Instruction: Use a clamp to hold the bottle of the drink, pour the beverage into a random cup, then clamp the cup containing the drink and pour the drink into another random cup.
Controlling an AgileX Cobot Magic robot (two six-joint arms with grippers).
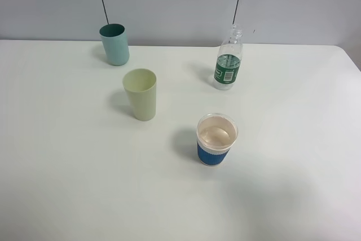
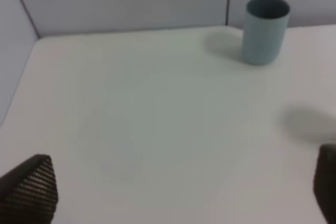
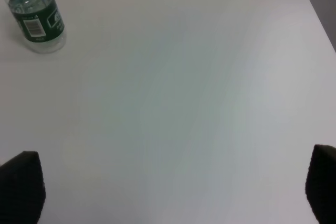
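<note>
cups: 3 | teal cup [image 1: 114, 44] 11 o'clock, upright | yellow-green cup [image 1: 141, 94] centre-left, upright | blue-banded cup [image 1: 216, 139] 5 o'clock of centre, liquid inside | bottles: 1 | bottle [image 1: 228, 61] 1 o'clock, upright, uncapped | table [image 1: 67, 167] white | left gripper [image 2: 178, 192] spread, holding nothing | right gripper [image 3: 173, 187] spread, holding nothing

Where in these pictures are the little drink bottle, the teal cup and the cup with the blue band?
drink bottle [image 1: 228, 71]: high view, on its green label.
teal cup [image 1: 115, 48]: high view, on its outer wall.
blue-banded cup [image 1: 214, 154]: high view, on the blue band.
</note>
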